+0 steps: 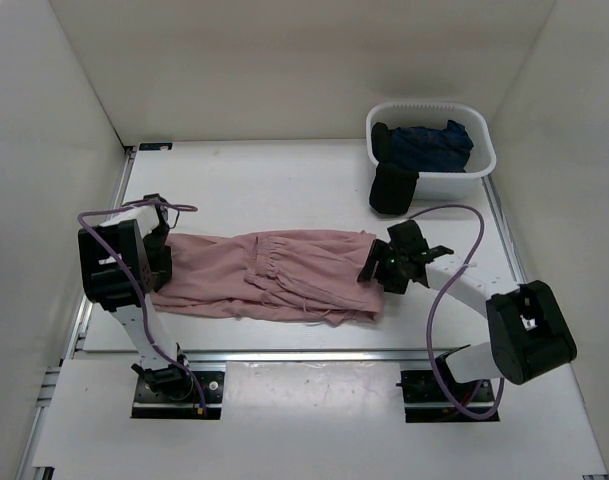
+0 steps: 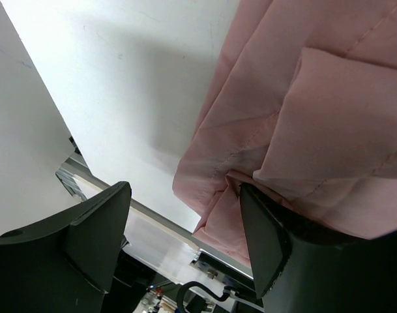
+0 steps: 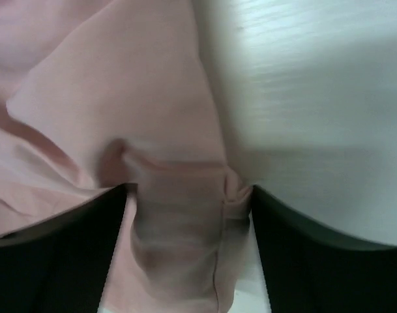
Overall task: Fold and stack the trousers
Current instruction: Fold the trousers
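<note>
**Both pincers open at the ends of the trousers: watch for a snag**

The table point(image 1: 284, 180) gives you bare room on the far side of the cloth. The near side has only a narrow strip before the rail. The trousers point(image 1: 284, 275) lie flat across the middle as one long wrinkled band, with the gathered waist near its centre.

The basket point(image 1: 481, 165) sits in the far right corner. One of the dark garments point(image 1: 392, 188) hangs over its near wall, close behind your right arm.

The left gripper point(image 2: 184, 195) stands wide open at the band's left end. One finger point(image 2: 270, 241) is tucked against the folded edge and the other is over bare table. The right gripper point(image 3: 188, 192) is also open, low over the right end, with a ridge of thin cloth bunched between its jaws.

The risks, as I judge them:
- **Lifting the right gripper straight up:** the ridge may catch on a finger and drag the fold open.
- **Closing the left gripper now:** it could pinch only the top layer, and the layers would slide apart.
- **Swinging the right arm back:** it could hook the hanging garment.
- **On the left:** the side wall is close, so fold inward.
</note>
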Robot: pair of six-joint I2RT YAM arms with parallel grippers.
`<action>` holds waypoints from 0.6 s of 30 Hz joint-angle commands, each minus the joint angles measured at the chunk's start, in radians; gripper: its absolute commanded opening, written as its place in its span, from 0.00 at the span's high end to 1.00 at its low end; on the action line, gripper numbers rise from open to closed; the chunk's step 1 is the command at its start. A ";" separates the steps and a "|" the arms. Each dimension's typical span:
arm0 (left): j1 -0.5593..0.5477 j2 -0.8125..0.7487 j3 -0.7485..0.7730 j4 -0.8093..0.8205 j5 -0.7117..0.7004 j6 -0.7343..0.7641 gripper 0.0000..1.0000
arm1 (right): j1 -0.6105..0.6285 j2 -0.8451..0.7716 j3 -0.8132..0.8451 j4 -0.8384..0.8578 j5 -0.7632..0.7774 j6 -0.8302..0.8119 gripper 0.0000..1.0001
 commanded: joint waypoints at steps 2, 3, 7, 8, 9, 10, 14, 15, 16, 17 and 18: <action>-0.003 -0.043 -0.020 0.061 0.042 -0.026 0.17 | -0.012 0.030 -0.063 0.073 -0.156 0.031 0.37; -0.003 -0.055 -0.020 0.061 0.042 -0.026 0.17 | -0.028 0.019 -0.075 0.082 -0.174 0.040 0.56; -0.003 -0.075 0.010 0.039 0.053 -0.026 0.12 | -0.130 -0.053 -0.095 0.010 -0.185 0.063 1.00; -0.003 -0.084 0.026 0.016 0.072 -0.026 0.12 | -0.197 -0.079 -0.071 -0.021 -0.185 0.047 1.00; -0.003 -0.094 0.059 0.004 0.086 -0.026 0.09 | -0.232 -0.140 -0.051 -0.104 -0.176 0.033 1.00; -0.003 -0.094 0.079 -0.010 0.105 -0.026 0.00 | -0.264 -0.175 -0.025 -0.158 -0.153 0.013 1.00; -0.003 -0.134 0.176 -0.063 0.183 -0.026 0.00 | -0.386 -0.286 0.206 -0.476 0.083 -0.183 1.00; -0.003 -0.144 0.208 -0.083 0.204 -0.026 0.00 | -0.386 -0.286 0.333 -0.586 0.135 -0.223 1.00; -0.003 -0.144 0.221 -0.084 0.215 -0.026 0.00 | -0.386 -0.286 0.395 -0.634 0.172 -0.261 1.00; -0.003 -0.144 0.230 -0.096 0.215 -0.026 0.00 | -0.386 -0.263 0.453 -0.677 0.203 -0.321 1.00; -0.003 -0.144 0.230 -0.096 0.224 -0.026 0.00 | -0.372 -0.249 0.562 -0.714 0.237 -0.340 1.00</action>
